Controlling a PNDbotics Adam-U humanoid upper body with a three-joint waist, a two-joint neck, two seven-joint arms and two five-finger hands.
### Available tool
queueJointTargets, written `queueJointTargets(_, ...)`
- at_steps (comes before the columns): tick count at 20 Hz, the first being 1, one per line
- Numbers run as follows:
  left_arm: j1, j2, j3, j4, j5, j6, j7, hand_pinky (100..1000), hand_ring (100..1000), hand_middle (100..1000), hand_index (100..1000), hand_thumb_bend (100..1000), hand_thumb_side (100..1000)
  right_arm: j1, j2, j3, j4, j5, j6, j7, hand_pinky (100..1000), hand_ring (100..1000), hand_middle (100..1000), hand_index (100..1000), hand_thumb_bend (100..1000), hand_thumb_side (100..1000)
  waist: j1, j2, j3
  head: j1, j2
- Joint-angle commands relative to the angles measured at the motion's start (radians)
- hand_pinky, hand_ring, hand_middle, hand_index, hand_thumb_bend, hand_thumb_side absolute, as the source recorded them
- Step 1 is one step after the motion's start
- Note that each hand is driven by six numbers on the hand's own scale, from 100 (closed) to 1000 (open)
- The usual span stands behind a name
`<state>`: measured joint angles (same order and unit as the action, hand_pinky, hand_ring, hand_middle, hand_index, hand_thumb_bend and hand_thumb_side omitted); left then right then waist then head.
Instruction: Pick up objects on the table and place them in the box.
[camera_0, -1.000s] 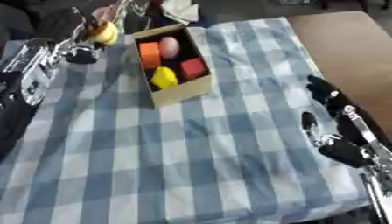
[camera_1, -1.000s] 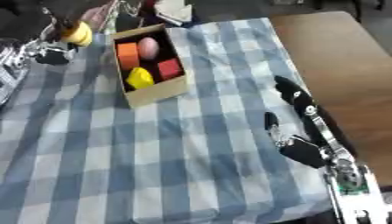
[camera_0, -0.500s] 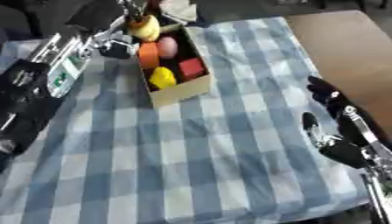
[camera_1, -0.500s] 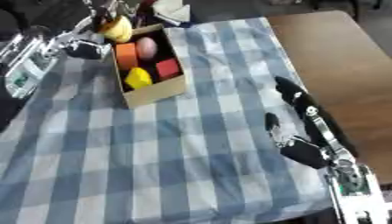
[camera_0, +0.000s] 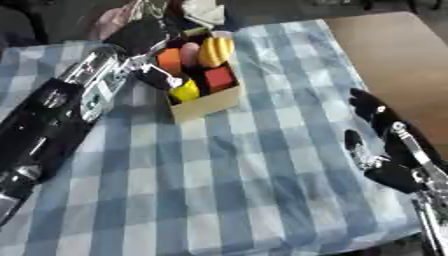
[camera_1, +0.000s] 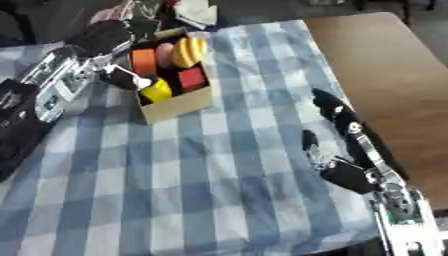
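While the left hand (camera_0: 149, 37) sits over the near-left side of the box (camera_0: 206, 102), its fingers hang spread and curl round nothing; one dark fingertip reaches down beside the small yellow thing (camera_0: 185, 92) at the front of the box. Whether that fingertip touches it, cannot tell.

Box: tan cardboard, open top, sitting on the blue-and-white checked cloth (camera_0: 227, 190).
- Yellow ridged fruit (camera_0: 215, 51) lies at the back-right of the box, resting on top of the other contents, clear of the hand.
- Orange thing (camera_0: 169, 59) at the back-left of the box, just under the left hand.
- Pink rounded thing (camera_0: 189, 50) between the orange one and the yellow fruit.
- Red block (camera_0: 220, 78) at the front-right of the box, just beside the small yellow thing.

Left arm (camera_0: 61, 110) runs from the box's left side toward the lower left, black with silver joints, lying over the cloth.

Right hand (camera_1: 337, 125) is well right of the box and nearer the camera, over the cloth's right edge, fingers straight and relaxed, holding nothing.

Bare brown table (camera_1: 385, 65) shows to the right of the box, past the cloth's edge. White crumpled thing (camera_0: 203, 11) sits just behind the box.
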<state>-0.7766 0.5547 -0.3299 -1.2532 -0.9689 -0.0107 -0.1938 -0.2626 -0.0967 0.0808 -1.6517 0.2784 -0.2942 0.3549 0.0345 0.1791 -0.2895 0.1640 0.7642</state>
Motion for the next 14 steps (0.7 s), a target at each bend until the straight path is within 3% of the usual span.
queueJointTargets(1, 0.002, 0.047, 0.029, -0.031, 0.026, 0.021, 0.007, 726, 678, 719, 837, 355, 366, -0.006, -0.002, -0.006, -0.014, -0.006, 0.001, -0.002, 1000, 1000, 1000, 1000, 100, 415, -0.01, -0.018, 0.005, -0.009, -0.007)
queueJointTargets(5, 0.067, 0.104, 0.055, -0.117, 0.11, 0.05, 0.03, 721, 659, 691, 823, 274, 365, -0.005, -0.002, -0.012, -0.015, -0.004, 0.002, -0.007, 1000, 1000, 1000, 1000, 100, 416, -0.011, -0.019, 0.016, -0.025, -0.008)
queueJointTargets(9, 0.182, 0.162, 0.116, -0.288, 0.267, 0.102, 0.08, 715, 626, 649, 804, 116, 394, -0.003, -0.005, -0.021, -0.016, -0.002, 0.004, -0.016, 1000, 1000, 1000, 1000, 100, 417, -0.014, -0.022, 0.037, -0.035, -0.002)
queueJointTargets(14, 0.381, 0.167, 0.231, -0.577, 0.522, 0.154, 0.215, 716, 621, 627, 795, 100, 478, -0.005, -0.008, -0.035, -0.018, 0.0, 0.004, -0.029, 1000, 1000, 1000, 1000, 100, 422, -0.019, -0.026, 0.075, -0.038, 0.004)
